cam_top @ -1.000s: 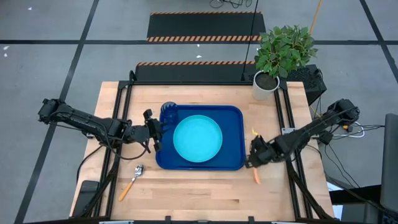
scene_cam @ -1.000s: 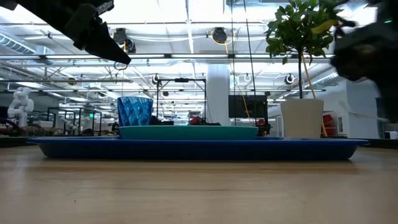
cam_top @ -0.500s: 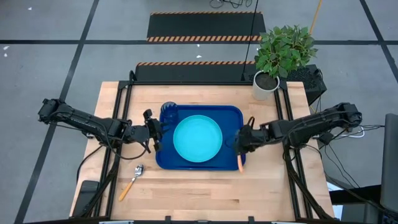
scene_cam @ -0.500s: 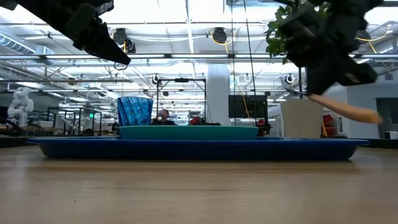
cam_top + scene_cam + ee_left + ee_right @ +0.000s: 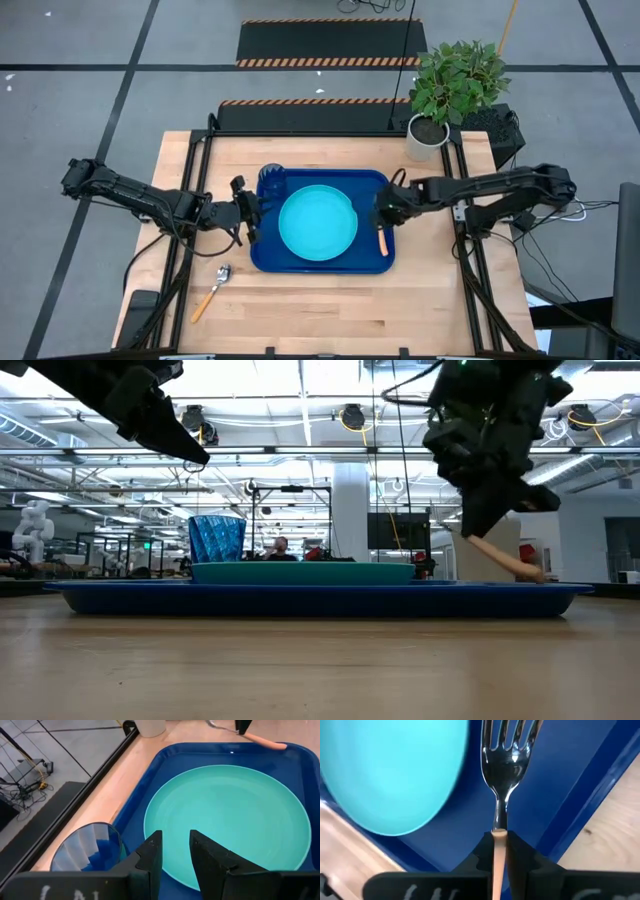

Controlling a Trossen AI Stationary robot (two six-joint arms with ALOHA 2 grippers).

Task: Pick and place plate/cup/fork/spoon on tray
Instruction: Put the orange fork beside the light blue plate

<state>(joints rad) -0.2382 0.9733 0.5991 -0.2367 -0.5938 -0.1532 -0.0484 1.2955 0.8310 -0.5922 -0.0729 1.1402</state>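
While your right gripper point(image 5: 383, 215) hangs over the right-hand strip of the tray point(image 5: 322, 262), its jaws are clamped on the fork point(image 5: 503, 755) at the neck, where the orange handle meets the metal. The fork's long axis runs roughly along the tray's short side, handle trailing toward the tray's near rim, tines pointing past the plate point(image 5: 317, 222) toward the far rim. From the low view the handle tip looks close to the tray floor, though you cannot tell whether it touches. You need only bring it straight down into the bare strip between plate and right rim.

Your left gripper point(image 5: 248, 212) waits at the tray's left edge beside the cup point(image 5: 270, 181), jaws partly apart, holding nothing. It is the nearer arm to the spoon point(image 5: 211, 290), lying on the table in front of the tray. No labels or writing can be read.
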